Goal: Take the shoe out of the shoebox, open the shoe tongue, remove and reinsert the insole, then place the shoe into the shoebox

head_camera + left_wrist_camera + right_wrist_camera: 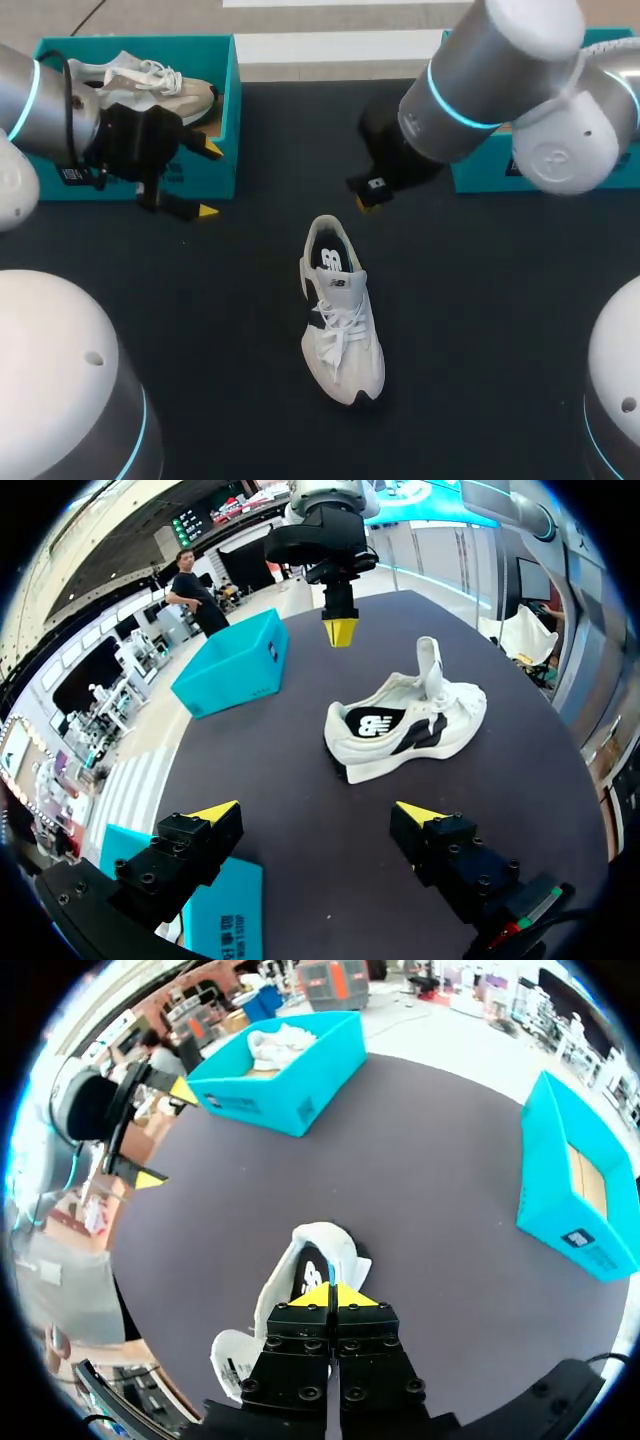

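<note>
A white shoe (340,315) with dark side panels lies on the black table, heel toward the far side, toe toward me. In the left wrist view the shoe (405,720) has its tongue standing up. My right gripper (365,203) hangs shut and empty just beyond the heel; in its own view the right gripper (333,1295) is over the shoe (310,1255). My left gripper (210,180) stands open and empty in front of the teal shoebox (225,120) at the far left. From the left gripper (318,813) the shoe lies well ahead.
The left shoebox (320,1070) holds a second pale shoe (140,75). Another teal box (480,178) stands at the far right, behind my right arm. Bare black table surrounds the shoe on all sides.
</note>
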